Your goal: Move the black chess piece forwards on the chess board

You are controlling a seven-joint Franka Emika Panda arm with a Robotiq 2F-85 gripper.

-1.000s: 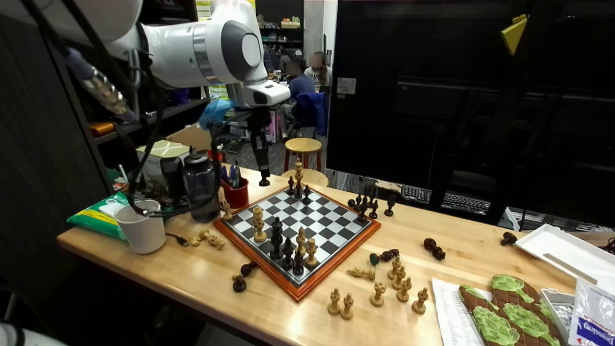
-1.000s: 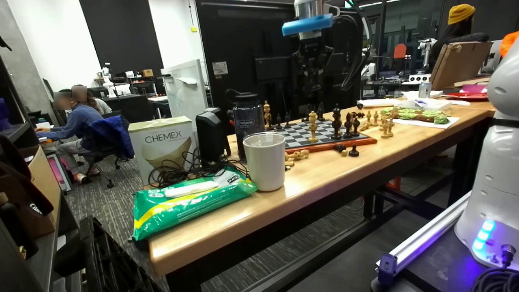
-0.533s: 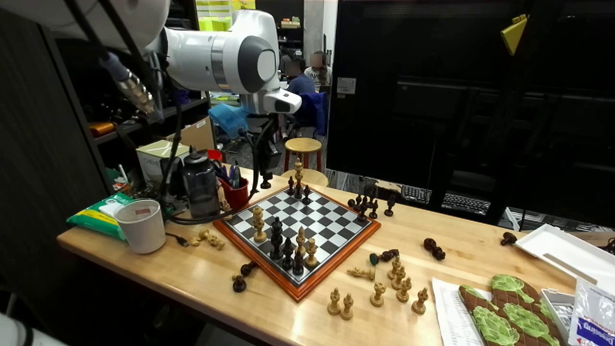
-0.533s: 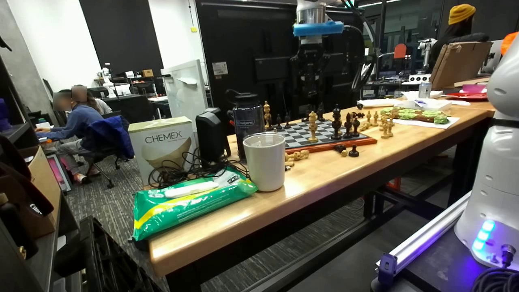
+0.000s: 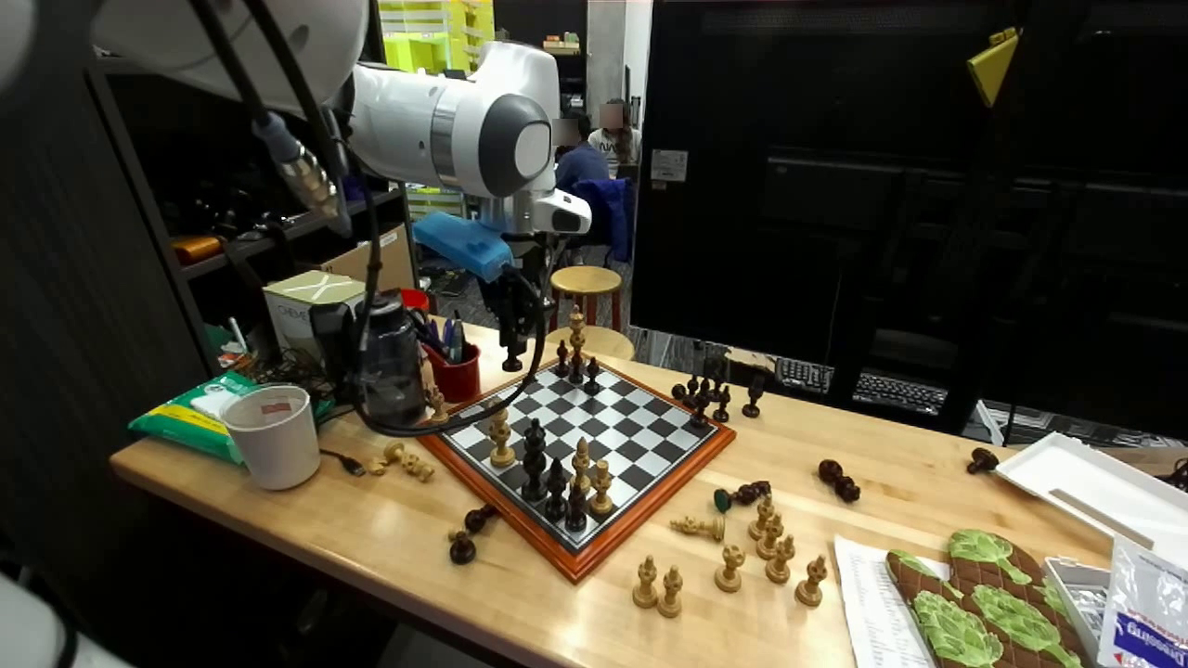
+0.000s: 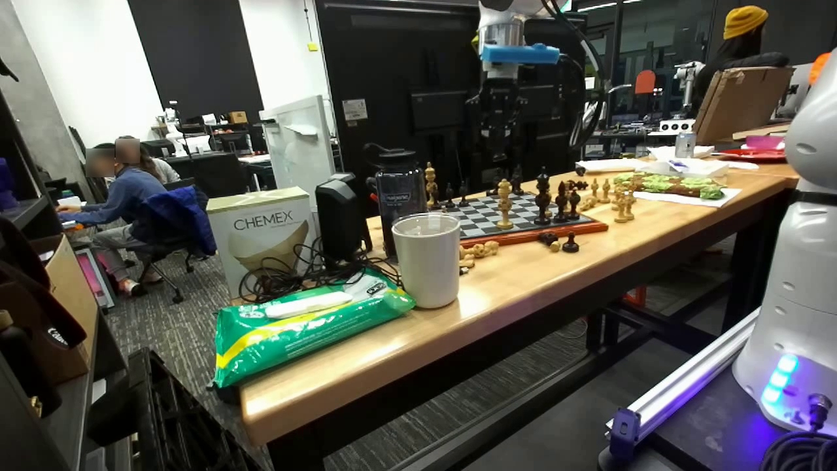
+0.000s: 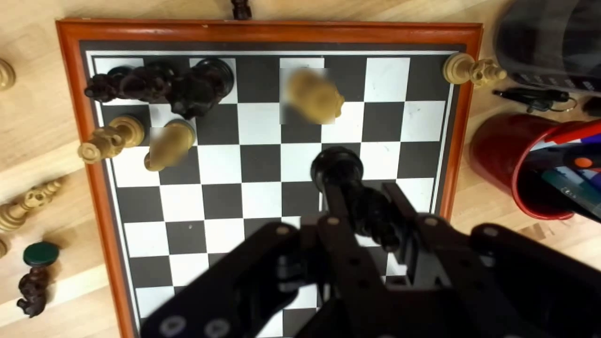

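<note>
My gripper [image 7: 364, 199] is shut on a black chess piece [image 7: 337, 166], whose round base sticks out past the fingertips. The piece also hangs below the gripper in an exterior view [image 5: 512, 362]. It is held tilted in the wrist view and above the checkered chess board [image 7: 223, 202]. The board also shows in both exterior views [image 5: 636, 431] [image 6: 536, 235]. Several black pieces [image 5: 534, 464] and tan pieces [image 5: 601, 487] stand near one corner. A tall tan piece [image 5: 499, 431] stands alone. More pieces [image 5: 592, 376] stand at the far corner.
A red pen cup [image 5: 455, 376] and a dark bottle [image 5: 394, 371] stand close beside the board. A white cup [image 5: 278, 445] is nearer the table edge. Loose chess pieces [image 5: 729, 568] lie and stand around the board. An oven mitt lies on the table.
The arm has come lower, and the wrist has turned, so the gripper hangs more upright. The held black piece has dropped slightly with it. The pieces on the board have not moved.
</note>
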